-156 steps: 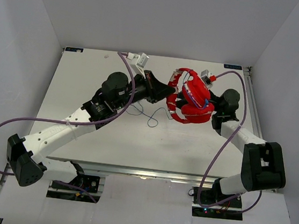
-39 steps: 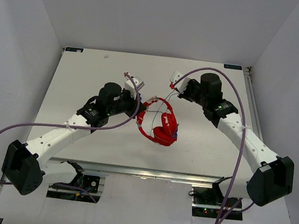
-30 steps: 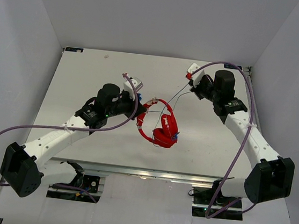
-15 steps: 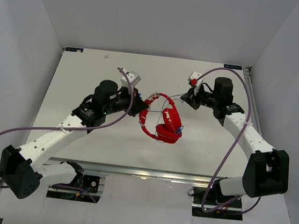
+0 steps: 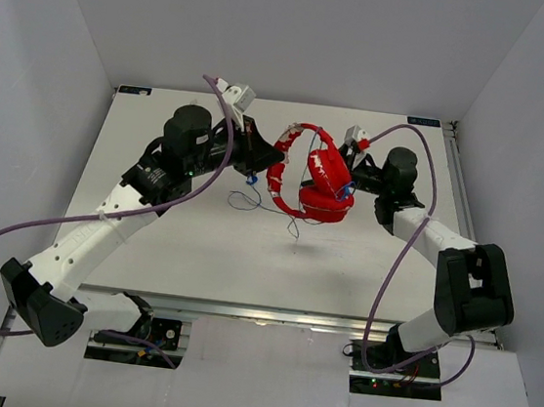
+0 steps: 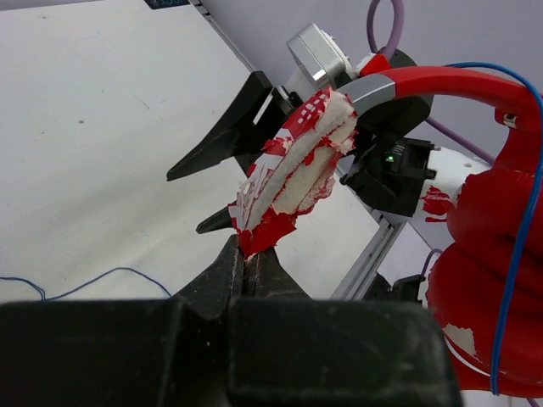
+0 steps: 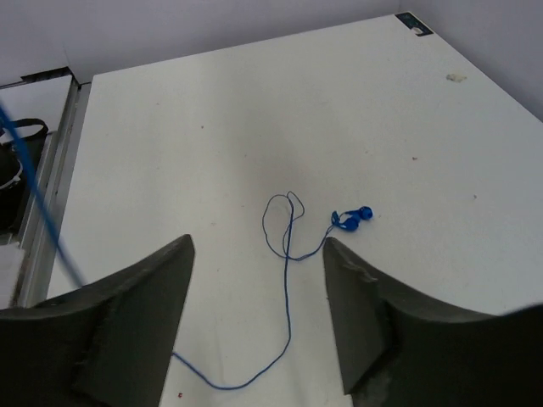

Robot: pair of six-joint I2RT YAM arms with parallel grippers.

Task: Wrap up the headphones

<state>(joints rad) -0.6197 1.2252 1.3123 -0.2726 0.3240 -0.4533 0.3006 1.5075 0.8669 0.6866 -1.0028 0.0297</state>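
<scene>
The red headphones [image 5: 319,175] hang in the air over the middle of the table. My left gripper [image 5: 263,155] is shut on the torn red-and-white end of the headband [image 6: 297,161], with the red cups [image 6: 484,254] hanging to its right. The thin blue cable [image 6: 517,212] crosses the cups and trails down to the table [image 7: 286,280]. It ends in the blue plug [image 7: 352,218], which also shows in the top view [image 5: 251,178]. My right gripper [image 5: 351,181] is open and empty just behind the cups, its fingers [image 7: 127,322] spread wide.
The white table [image 5: 198,244] has walls on three sides. A metal rail [image 7: 34,220] runs along its right edge. Purple robot cables [image 5: 402,267] loop beside both arms.
My left gripper has moved the headphones sideways and a little down. My right gripper has moved in close to the cups. The cable end now lies on the table under them.
</scene>
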